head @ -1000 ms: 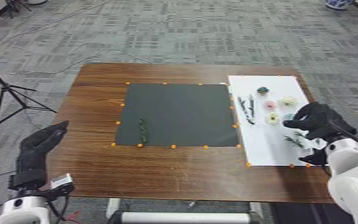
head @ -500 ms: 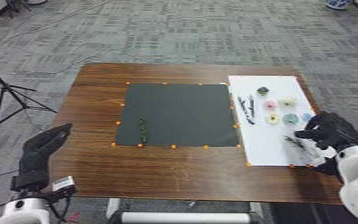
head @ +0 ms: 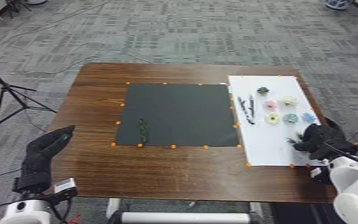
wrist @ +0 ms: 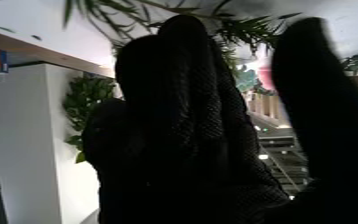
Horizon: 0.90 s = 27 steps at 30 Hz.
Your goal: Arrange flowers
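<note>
With one green stem (head: 143,131) on the dark mat (head: 180,107), flowers (head: 272,118) and greenery (head: 294,140) await arrangement, the right robot hand (head: 321,139) spread beside them.

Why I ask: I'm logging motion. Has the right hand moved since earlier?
Yes, the right hand moved toward the near edge of the white sheet.

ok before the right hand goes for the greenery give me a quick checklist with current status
1. Right hand open: ok, fingers partly curled.
2. Right hand near the leafy sprigs on the white mat: ok.
3. Gap between that hand and the sprigs: cannot tell.
4. Left hand off the dark mat: ok.
5. Green stem on the dark mat: ok.
6. Pink flower on the dark mat: not ok, on the white mat.
</note>
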### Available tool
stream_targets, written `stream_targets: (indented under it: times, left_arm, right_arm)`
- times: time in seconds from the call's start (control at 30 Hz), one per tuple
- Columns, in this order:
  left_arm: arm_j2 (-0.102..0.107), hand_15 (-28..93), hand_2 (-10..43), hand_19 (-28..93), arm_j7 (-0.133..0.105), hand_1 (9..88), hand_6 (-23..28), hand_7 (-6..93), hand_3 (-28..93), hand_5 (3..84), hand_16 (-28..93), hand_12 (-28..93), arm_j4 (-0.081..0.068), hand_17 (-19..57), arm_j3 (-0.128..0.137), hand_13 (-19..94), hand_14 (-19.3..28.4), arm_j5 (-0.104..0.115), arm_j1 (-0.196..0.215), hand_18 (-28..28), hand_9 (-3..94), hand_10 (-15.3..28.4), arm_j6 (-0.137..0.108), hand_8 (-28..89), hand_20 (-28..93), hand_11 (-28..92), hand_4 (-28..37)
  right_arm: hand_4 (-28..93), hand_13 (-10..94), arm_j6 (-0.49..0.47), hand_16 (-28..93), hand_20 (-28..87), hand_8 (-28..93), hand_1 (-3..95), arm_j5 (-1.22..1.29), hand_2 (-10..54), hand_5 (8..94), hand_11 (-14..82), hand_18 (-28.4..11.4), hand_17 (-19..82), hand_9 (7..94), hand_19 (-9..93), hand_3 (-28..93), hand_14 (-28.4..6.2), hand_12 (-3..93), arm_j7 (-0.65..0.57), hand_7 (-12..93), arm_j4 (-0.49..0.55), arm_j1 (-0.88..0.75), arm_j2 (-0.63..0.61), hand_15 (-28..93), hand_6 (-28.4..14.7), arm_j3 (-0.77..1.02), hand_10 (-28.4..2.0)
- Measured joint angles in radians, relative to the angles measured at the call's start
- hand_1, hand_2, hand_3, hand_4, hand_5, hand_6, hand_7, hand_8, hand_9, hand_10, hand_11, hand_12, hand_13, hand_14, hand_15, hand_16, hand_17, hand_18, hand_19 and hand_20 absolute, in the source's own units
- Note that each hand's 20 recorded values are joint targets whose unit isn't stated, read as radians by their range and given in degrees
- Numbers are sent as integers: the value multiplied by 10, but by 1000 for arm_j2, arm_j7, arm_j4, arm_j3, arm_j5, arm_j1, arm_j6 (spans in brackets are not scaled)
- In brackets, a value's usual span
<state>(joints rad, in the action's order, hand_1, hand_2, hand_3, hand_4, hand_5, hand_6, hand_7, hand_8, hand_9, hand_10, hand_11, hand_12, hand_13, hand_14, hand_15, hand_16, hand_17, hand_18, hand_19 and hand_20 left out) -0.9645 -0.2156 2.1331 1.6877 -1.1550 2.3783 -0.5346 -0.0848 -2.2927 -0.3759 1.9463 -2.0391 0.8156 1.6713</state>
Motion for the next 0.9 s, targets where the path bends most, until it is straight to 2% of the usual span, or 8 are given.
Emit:
stream_targets:
  times: [0.17,0.5,0.77,0.9]
  left_arm:
    - [-1,129,-27,102,2,311,-18,171,683,517,-8,88,1,44,0,353,140,-1,0,112,440,129,1,-112,144,179,-236]
    - [-2,130,-26,101,2,312,-17,171,681,517,-8,88,1,44,0,353,140,2,-1,111,441,131,2,-111,144,180,-235]
    - [-1,130,-23,102,2,308,-14,167,681,516,-9,88,3,44,4,353,140,12,-1,111,441,131,3,-110,144,178,-235]
    - [0,130,-23,102,0,307,-14,167,683,516,-9,88,6,44,10,353,140,20,0,111,441,130,3,-109,144,178,-236]
  right_arm:
    - [-125,930,12,351,359,249,649,26,-95,693,246,-95,656,908,916,513,-35,386,-7,281,-11,26,-13,473,-18,-28,-91]
    - [-115,937,31,325,351,242,659,181,-95,716,263,-76,693,922,909,524,-26,360,-13,290,-6,68,-40,501,-25,-56,-94]
    - [-91,937,54,287,344,238,667,350,-95,721,266,-57,719,931,902,521,-23,355,-36,299,76,178,-44,529,-35,-55,-93]
    - [-84,937,41,274,339,237,673,523,-95,723,264,-49,729,933,895,513,-24,352,-62,299,109,286,-35,533,-40,-105,-98]
